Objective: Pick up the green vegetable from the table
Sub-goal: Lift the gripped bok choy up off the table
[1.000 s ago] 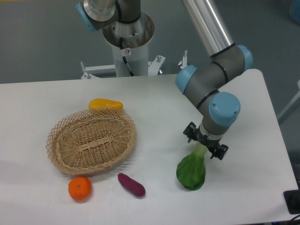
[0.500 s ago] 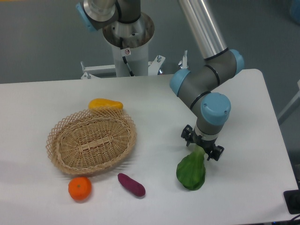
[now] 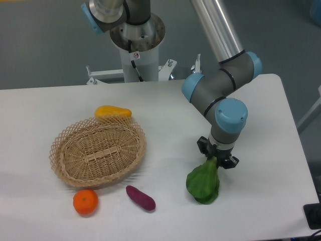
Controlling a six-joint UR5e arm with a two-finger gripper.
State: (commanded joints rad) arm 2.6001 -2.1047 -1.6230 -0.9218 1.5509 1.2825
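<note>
Pincer: the pincer points straight down at the right side of the table; its jaws, spread wider a second ago, have drawn in and now pinch the pale stalk of the green vegetable.
Green vegetable: right of centre, toward the near edge; its dark leafy end points at the near edge and its stalk runs up into the pincer.
Change: over the last second the jaws narrowed onto the stalk, and the leafy end has nudged slightly left and turned a little; the arm's wrist has barely moved.
Contact with table: the leaf seems to rest on the table or just above it; the view does not settle which.
Meaning for the task: the grip looks made, so the lift is probably what remains; a hold only on the thin stalk may let the heavy leaf swing.
Other things: a wicker basket sits at left, a yellow-orange squash just beyond its far rim, an orange and a purple eggplant piece near the front edge, all well apart from the pincer.
</note>
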